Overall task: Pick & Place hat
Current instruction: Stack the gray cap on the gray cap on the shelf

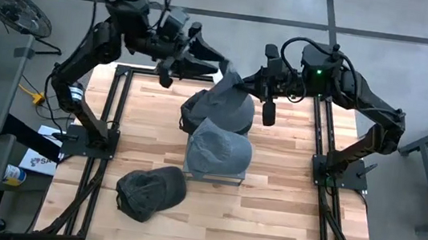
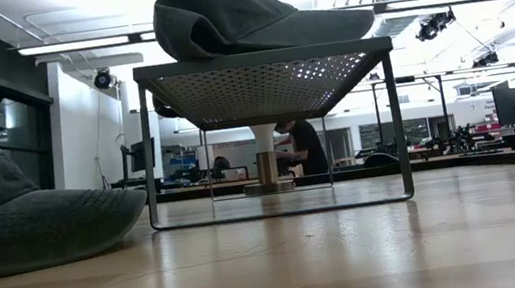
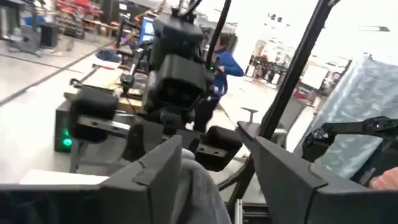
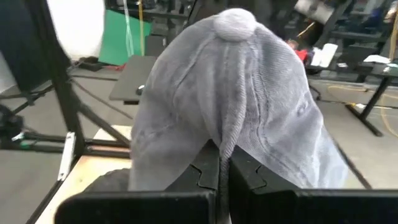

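My right gripper (image 4: 219, 177) has its jaws pinched tight on a fold of the grey hat (image 1: 228, 99), which hangs raised above the back of the table (image 1: 268, 215); my left gripper (image 1: 222, 65) has its jaws spread around the hat's upper edge (cloth sits between the fingers (image 3: 155, 180) in the left wrist view). Working outward from the near edge I see a dark cap (image 1: 149, 191) lying on the wood at front left, then a second grey cap (image 1: 217, 147) resting on the small mesh stand (image 2: 263, 73) mid-table, and behind that a black cap (image 1: 195, 110) under the lifted hat.
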You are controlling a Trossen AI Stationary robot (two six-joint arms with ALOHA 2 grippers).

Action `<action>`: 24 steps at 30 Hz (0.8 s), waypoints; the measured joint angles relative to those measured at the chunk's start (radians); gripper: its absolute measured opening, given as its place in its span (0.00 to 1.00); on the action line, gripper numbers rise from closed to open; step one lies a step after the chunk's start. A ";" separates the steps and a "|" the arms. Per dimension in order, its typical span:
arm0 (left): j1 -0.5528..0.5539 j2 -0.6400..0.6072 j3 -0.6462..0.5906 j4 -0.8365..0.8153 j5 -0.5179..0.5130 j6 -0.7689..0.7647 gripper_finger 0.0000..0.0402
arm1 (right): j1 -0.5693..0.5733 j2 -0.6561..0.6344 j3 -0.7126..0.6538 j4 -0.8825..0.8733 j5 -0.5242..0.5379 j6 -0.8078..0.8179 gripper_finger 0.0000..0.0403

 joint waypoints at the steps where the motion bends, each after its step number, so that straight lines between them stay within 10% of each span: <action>1: 0.000 -0.006 0.000 0.000 -0.006 0.000 0.50 | 0.000 -0.001 0.000 -0.008 -0.015 0.000 0.00; 24: 0.000 -0.154 0.000 -0.328 -0.193 0.000 0.53 | 0.041 -0.010 0.000 -0.249 -0.144 0.025 0.00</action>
